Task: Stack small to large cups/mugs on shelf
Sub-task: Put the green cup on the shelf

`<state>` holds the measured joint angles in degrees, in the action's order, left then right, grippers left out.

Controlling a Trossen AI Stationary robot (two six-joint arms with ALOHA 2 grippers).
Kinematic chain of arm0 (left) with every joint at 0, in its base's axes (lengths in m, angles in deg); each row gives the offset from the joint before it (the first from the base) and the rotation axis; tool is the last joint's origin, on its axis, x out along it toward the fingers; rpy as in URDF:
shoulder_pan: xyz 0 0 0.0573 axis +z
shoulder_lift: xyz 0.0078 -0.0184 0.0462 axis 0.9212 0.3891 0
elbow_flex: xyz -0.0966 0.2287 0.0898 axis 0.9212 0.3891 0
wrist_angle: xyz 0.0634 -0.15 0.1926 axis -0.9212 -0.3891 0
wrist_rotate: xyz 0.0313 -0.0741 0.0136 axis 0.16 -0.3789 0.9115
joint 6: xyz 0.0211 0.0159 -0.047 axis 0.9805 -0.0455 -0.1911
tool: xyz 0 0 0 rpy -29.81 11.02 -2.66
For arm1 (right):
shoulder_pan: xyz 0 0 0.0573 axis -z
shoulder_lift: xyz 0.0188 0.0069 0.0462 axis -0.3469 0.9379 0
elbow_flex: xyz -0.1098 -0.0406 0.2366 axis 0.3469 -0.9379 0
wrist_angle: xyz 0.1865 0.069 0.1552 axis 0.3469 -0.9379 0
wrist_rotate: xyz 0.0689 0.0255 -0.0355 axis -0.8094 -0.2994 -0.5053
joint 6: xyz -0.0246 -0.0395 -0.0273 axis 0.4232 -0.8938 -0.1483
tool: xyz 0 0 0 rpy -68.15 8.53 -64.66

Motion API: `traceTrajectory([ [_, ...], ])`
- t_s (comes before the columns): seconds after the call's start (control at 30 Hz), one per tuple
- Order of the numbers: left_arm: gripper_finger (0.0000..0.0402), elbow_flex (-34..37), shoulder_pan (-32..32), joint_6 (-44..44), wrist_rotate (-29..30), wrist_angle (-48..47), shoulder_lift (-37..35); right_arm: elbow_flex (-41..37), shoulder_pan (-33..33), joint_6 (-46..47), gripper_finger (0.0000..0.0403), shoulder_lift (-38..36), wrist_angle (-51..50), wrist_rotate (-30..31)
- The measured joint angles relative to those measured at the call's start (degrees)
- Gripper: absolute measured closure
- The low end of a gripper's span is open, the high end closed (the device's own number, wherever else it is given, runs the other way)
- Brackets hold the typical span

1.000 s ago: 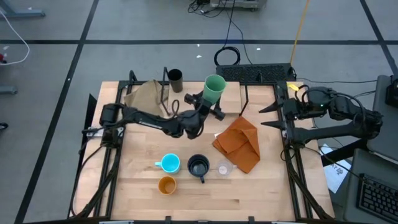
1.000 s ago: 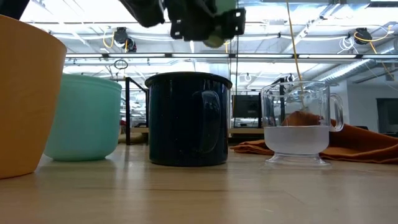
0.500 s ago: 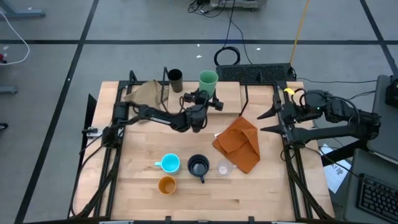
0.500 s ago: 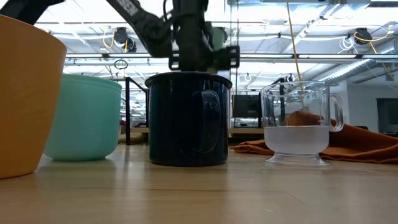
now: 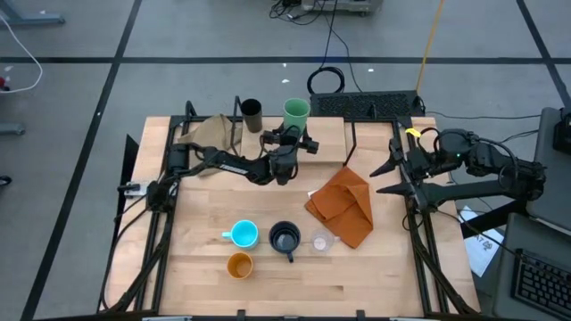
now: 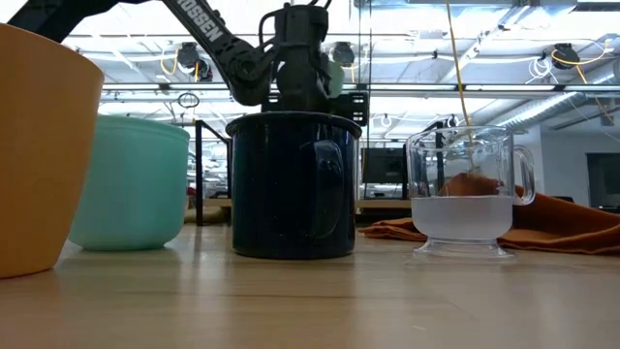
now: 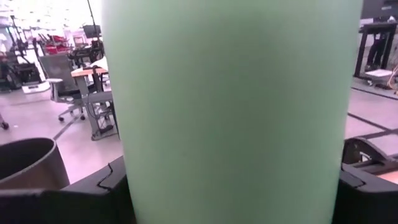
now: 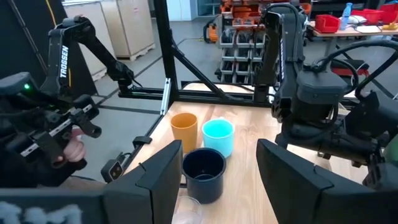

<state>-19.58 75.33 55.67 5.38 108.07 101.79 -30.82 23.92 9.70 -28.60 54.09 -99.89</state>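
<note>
My left gripper (image 5: 294,132) reaches over the far middle of the table and is shut on the green cup (image 5: 296,109), which stands upright above the shelf (image 5: 330,135). In the left wrist view the green cup (image 7: 230,93) fills the picture. The dark brown cup (image 5: 252,111) stands upright on the shelf beside it. Near the table's near edge stand the light blue mug (image 5: 243,234), the navy mug (image 5: 285,239), the clear cup (image 5: 320,241) and the orange cup (image 5: 239,265). My right gripper (image 5: 385,170) waits open at the table's right side. My left gripper pinches the green cup's lower wall (image 7: 143,186) between its two fingers (image 7: 93,190), one on each side. The fingers come level from the table's near side. The cup is upright, mouth up; I cannot tell whether its bottom touches the shelf.
An orange cloth (image 5: 343,207) lies crumpled right of the table's middle. A tan cloth (image 5: 207,134) lies at the far left, by the shelf's black leg (image 5: 237,134). Bare tabletop (image 5: 205,192) lies between the shelf and the row of cups.
My left gripper has carried the green cup toward the table's far edge and down, slightly leftward. The cup was tilted a second ago and is now upright beside the dark brown cup. The gripper has stayed shut on it.
</note>
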Motion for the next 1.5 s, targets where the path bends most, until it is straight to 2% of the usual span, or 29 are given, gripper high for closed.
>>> traceTrajectory([
  [0.17, 0.0100, -0.02, 0.16, 1.38, 1.38, 0.42, 0.80, 0.00, 0.00, 0.02, 0.0204, 0.00, 0.00, -0.02],
  [0.3, 0.0100, -0.04, 0.02, -0.88, 1.96, 1.29, 2.09, 0.00, 0.00, 0.02, 0.0204, -0.02, -0.01, -0.02],
  [0.5, 0.0100, -0.04, -1.29, 0.07, 7.61, 3.43, 4.26, 0.00, 0.01, -0.06, 0.0204, -0.30, -0.03, -0.02],
  [0.8, 0.0100, 0.02, 0.88, 0.69, 6.16, 10.80, 10.30, 0.00, 0.00, -0.02, 0.0204, -0.68, -0.18, -0.04],
  [1.0, 0.0100, 0.00, 2.23, 9.16, 4.48, 20.18, 10.27, 0.00, 0.00, 0.00, 0.0204, -0.80, -0.03, -0.03],
  [1.13, 0.0100, 0.00, 2.80, 10.22, 2.78, 21.24, 10.27, 0.00, 0.00, 0.01, 0.0204, -0.79, -0.05, -0.04],
  [1.5, 0.0100, 0.00, 4.01, 10.38, 2.80, 21.09, 11.19, 0.00, 0.01, 0.02, 0.0204, -0.79, -0.07, -0.04],
])
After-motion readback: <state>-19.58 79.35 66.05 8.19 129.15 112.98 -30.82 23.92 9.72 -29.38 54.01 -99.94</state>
